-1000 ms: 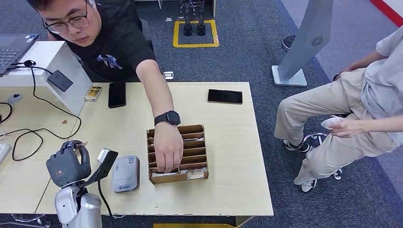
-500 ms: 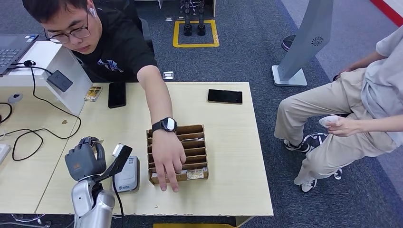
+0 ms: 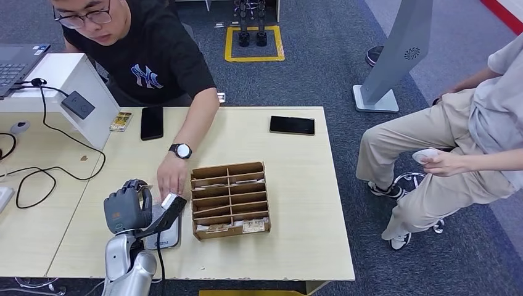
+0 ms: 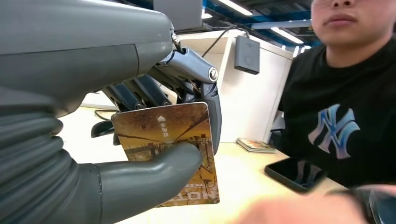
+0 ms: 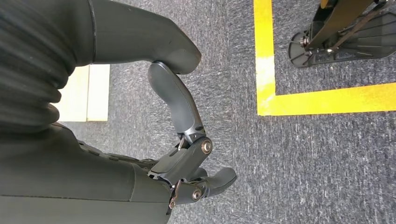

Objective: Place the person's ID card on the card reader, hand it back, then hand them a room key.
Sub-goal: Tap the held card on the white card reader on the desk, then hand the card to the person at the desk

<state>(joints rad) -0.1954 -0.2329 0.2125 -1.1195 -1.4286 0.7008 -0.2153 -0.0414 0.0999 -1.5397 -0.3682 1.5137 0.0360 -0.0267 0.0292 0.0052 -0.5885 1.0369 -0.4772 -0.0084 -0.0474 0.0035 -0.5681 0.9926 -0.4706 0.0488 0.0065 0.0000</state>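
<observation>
1. One card [image 4: 173, 149] sits pinched between my left hand's [image 3: 127, 208] thumb and fingers [image 4: 211, 112], held upright just above the card reader [image 3: 165, 231].
2. My right hand [image 5: 187, 154] hangs over the carpet, fingers loosely curled, holding nothing.
3. The person's hand [image 3: 171, 180] rests just beyond my left fingertips, close to the reader.
4. The thumb lies across the card's lower middle; I judge a tilt on the way down could let it slip out.
5. Lowering now risks bumping that hand, or catching the cardboard organiser [image 3: 230, 198] just beside my fingers.
</observation>
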